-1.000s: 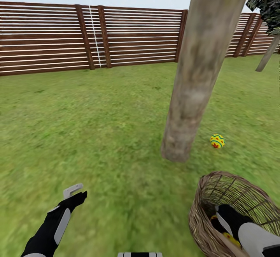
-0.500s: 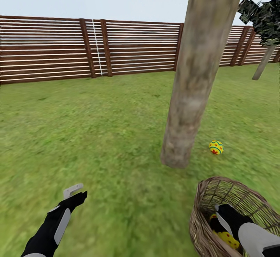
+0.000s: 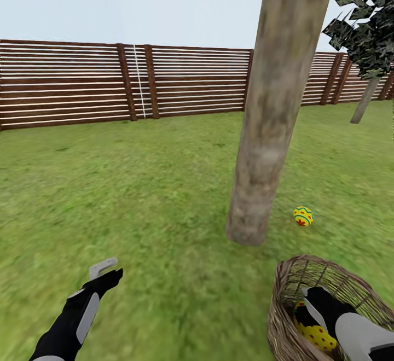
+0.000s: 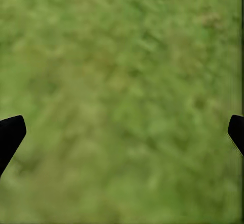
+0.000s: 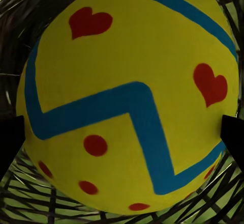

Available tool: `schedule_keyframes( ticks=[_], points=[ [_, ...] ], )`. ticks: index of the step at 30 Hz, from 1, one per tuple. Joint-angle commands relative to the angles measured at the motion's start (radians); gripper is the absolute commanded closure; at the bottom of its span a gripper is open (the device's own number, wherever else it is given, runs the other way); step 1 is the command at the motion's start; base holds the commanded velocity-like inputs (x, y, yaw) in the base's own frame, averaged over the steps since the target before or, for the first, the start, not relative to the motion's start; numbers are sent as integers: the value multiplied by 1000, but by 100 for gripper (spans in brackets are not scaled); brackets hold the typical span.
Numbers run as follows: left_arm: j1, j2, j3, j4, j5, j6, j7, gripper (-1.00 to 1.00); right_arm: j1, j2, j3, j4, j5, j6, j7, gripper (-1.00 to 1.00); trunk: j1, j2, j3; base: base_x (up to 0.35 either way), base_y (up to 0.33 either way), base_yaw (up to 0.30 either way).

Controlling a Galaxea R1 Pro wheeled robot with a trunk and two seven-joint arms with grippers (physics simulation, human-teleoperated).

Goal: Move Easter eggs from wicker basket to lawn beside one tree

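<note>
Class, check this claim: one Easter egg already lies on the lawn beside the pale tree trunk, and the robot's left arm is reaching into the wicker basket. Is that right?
Not quite. The head view shows the right arm reaching into the wicker basket, where the right gripper faces an egg. The left gripper hangs over the lawn. One Easter egg does lie beside the tree trunk.

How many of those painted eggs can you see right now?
2. One egg lies on the lawn beside the tree. Another egg sits in the basket, between the right arm's jaws. A third may be hidden deeper in the basket.
</note>
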Motion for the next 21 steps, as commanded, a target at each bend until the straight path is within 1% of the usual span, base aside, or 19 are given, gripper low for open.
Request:
schedule_keyframes(
  ticks=[1,21],
  points=[
    [0,0,-1,-2,10,5,6,-100,0,0,6,-2,-10,5,-5,100,-1,0,3,0,0,0],
    [0,2,-2,-2,11,5,6,-100,0,0,5,-2,-10,5,-5,100,-10,5,80,0,0,0]
  ],
)
